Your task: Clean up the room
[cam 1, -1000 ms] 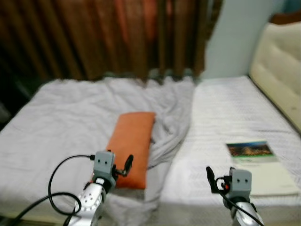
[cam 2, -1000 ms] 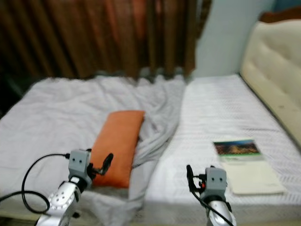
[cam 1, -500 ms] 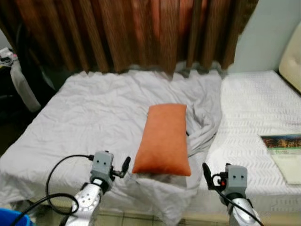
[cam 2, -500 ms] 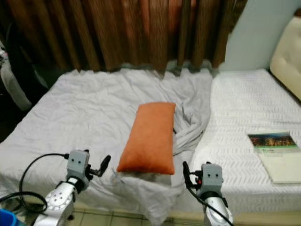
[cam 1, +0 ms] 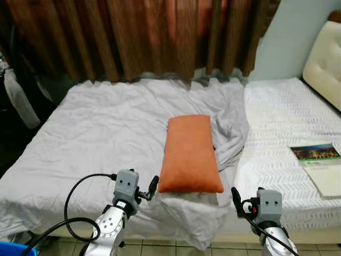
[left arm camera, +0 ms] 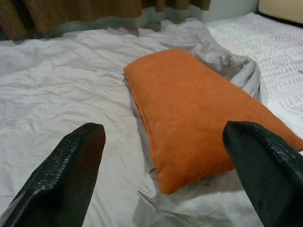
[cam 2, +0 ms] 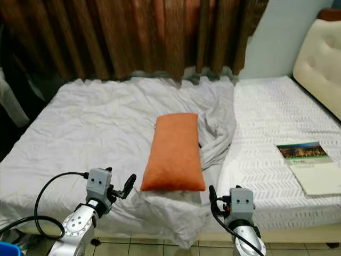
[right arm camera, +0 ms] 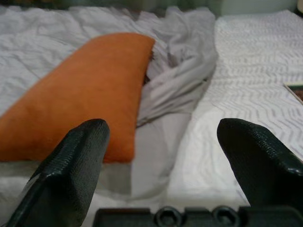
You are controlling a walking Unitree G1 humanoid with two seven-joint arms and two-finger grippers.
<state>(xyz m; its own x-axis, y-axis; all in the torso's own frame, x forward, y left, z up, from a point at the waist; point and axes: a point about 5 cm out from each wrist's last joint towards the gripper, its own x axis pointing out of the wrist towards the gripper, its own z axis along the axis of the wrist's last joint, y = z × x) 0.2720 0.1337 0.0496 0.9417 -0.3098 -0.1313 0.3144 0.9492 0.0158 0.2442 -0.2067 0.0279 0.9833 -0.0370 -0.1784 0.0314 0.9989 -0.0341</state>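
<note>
An orange pillow (cam 1: 190,154) lies lengthwise on a rumpled grey sheet (cam 1: 106,133) that covers the left part of the bed. A book (cam 1: 315,153) with a landscape cover rests on the bare white mattress (cam 1: 277,106) at the right. My left gripper (cam 1: 153,188) hovers just short of the pillow's near left corner, open and empty; its wrist view frames the pillow (left arm camera: 199,109) between the two fingers (left arm camera: 71,175). My right gripper (cam 1: 235,196) is held low at the bed's front edge, right of the pillow (right arm camera: 80,109), open and empty.
Brown curtains (cam 1: 149,37) hang behind the bed. A cream padded headboard (cam 1: 326,58) stands at the far right. Dark clutter (cam 1: 16,101) sits at the left of the bed, and a blue object (cam 1: 9,249) shows at the lower left on the tiled floor.
The whole picture has shifted as the camera swung; the pillow now sits centred before me and sharper. Both grippers keep the same open pose.
</note>
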